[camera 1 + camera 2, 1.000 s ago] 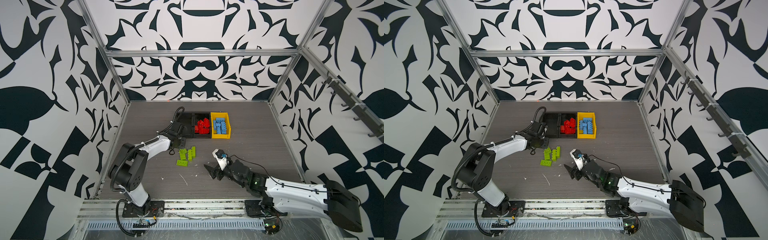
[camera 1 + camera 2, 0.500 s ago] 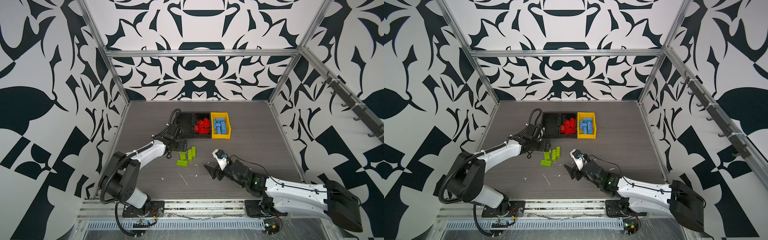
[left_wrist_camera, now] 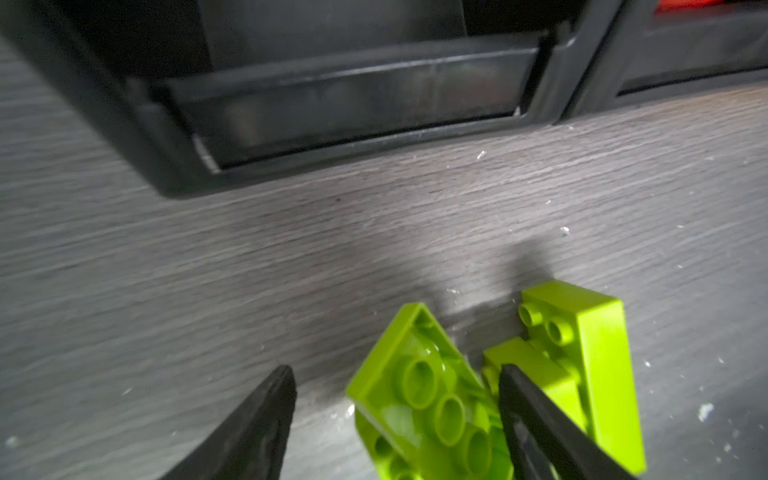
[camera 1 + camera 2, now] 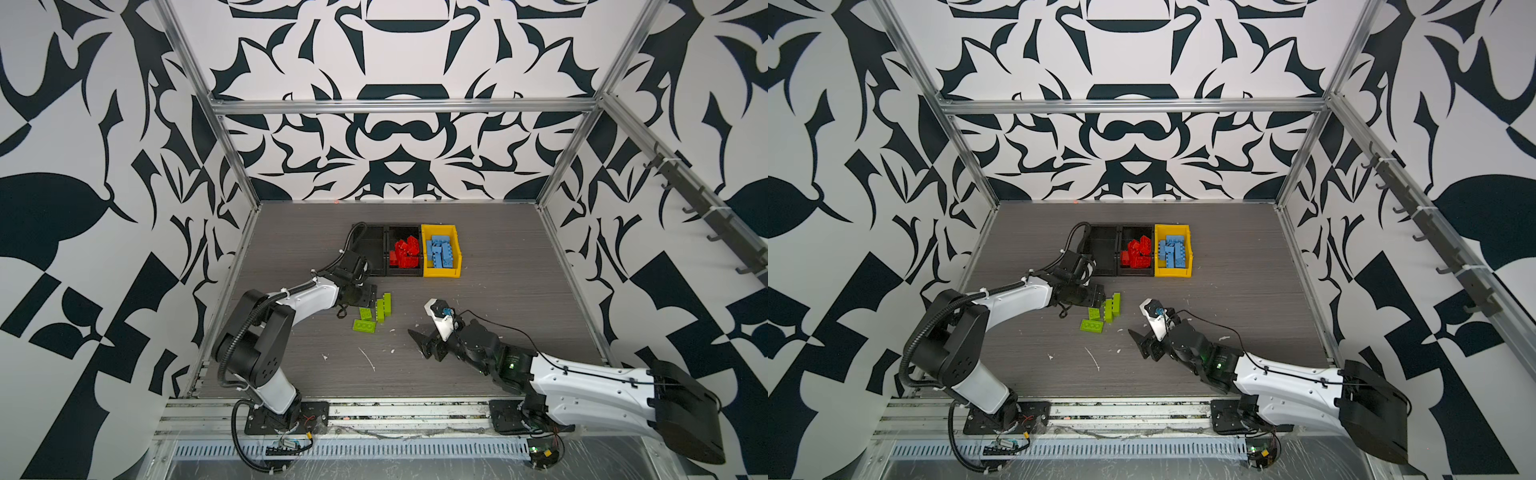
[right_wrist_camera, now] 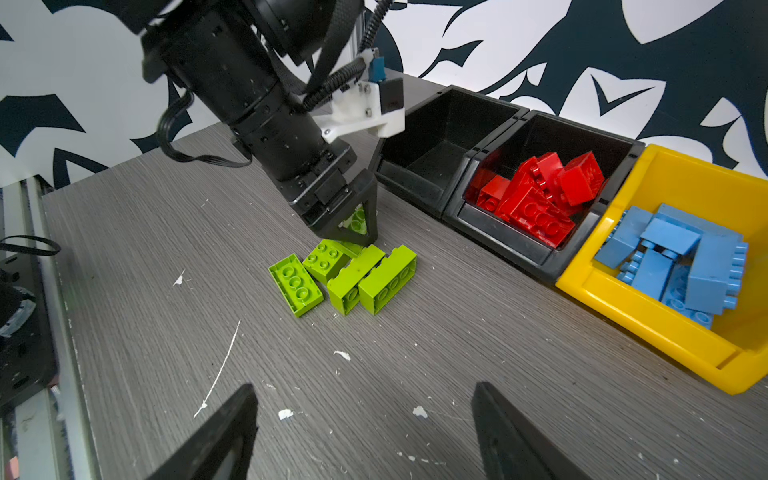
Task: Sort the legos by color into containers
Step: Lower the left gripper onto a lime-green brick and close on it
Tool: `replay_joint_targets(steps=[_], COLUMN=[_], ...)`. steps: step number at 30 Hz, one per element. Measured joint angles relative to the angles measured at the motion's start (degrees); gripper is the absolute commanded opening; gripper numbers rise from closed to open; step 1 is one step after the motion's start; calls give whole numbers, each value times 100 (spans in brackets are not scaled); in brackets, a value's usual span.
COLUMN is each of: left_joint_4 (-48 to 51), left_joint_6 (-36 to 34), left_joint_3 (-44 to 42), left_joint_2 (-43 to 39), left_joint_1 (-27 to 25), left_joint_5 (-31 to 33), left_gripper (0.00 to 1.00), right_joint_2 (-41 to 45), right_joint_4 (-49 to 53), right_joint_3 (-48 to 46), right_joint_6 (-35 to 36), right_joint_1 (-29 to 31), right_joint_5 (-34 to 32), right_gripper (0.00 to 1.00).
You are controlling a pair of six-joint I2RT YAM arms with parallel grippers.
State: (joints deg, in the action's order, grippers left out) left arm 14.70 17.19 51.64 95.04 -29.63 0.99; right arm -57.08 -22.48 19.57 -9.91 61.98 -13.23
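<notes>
Nearly there: the sort looks about two-thirds done, with two colours binned and one left loose. The red legos sit heaped in the middle black bin, and the light blue legos fill the yellow bin beside it. No red or blue brick shows on the grey table in either top view.

The lime green legos are what remains: a small cluster lying close together on the table, just in front of the bins and outside all of them. The outer black bin stands empty and is, by elimination, the likely home for the green.

The left gripper is down over that cluster, its jaws spread and straddling one green brick rather than pinching it. One finger is at the brick's edge, the other well clear. The right gripper hangs low over bare table on the near side of the cluster, jaws wide apart and holding nothing.
</notes>
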Motion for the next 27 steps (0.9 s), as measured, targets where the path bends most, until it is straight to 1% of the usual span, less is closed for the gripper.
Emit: replay_joint_targets(steps=[5,9,18,24,27], left_joint_4=[-44,-57,-83,-151,-166], left_joint_6=[-13,-52,-369,-522,-568], left_joint_3=[111,201,573,931,935], left_joint_2=[129,190,638,949,960], left_joint_1=[-2,-2,-2,-2,-2], left_joint_5=[9,42,68,68,66], left_gripper=[69,62,60,56,47], right_joint_2=[0,-17,-127,-162,-190], right_joint_4=[0,2,24,42,46], right_joint_3=[0,11,31,35,63], right_joint_6=[0,0,0,0,0], right_joint_1=[0,0,0,0,0], right_joint_5=[0,0,0,0,2], right_gripper=[83,83,83,83,84])
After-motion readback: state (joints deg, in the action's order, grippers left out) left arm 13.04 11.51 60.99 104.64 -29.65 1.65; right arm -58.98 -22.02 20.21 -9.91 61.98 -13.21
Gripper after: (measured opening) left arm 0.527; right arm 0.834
